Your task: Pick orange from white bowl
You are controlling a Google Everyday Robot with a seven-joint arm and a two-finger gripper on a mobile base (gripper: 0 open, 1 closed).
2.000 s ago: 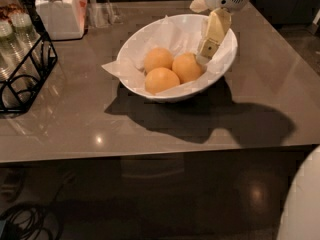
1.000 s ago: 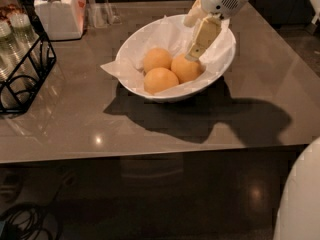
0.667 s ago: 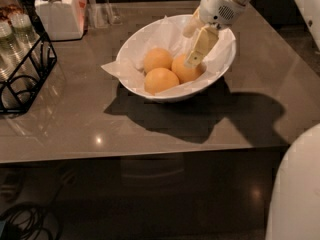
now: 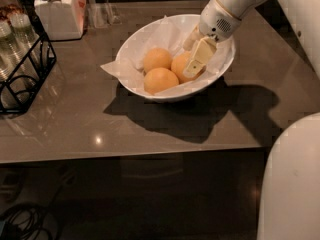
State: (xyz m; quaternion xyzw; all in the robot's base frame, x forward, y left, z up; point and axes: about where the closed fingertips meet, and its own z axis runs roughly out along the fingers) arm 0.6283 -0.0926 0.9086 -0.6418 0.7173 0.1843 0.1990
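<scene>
The white bowl (image 4: 172, 95), lined with crumpled white paper, stands at the middle back of the grey table and holds three pale oranges. One orange (image 4: 157, 59) is at the back left, one (image 4: 160, 80) at the front, one (image 4: 178, 66) at the right. My gripper (image 4: 189, 60) reaches down into the bowl from the upper right. It is open, with one cream finger (image 4: 198, 58) in front of the right orange and the other behind it. The right orange is partly hidden by the front finger.
A white lidded jar (image 4: 57, 9) stands at the back left, with a clear glass (image 4: 100, 9) beside it. A black wire rack (image 4: 22, 66) holding glassware is at the left edge. The table's front edge runs across the middle. My white body (image 4: 292, 184) fills the lower right.
The gripper has come down and to the left, from above the bowl's right rim into the bowl, and now straddles the right orange. The oranges and the bowl have not moved.
</scene>
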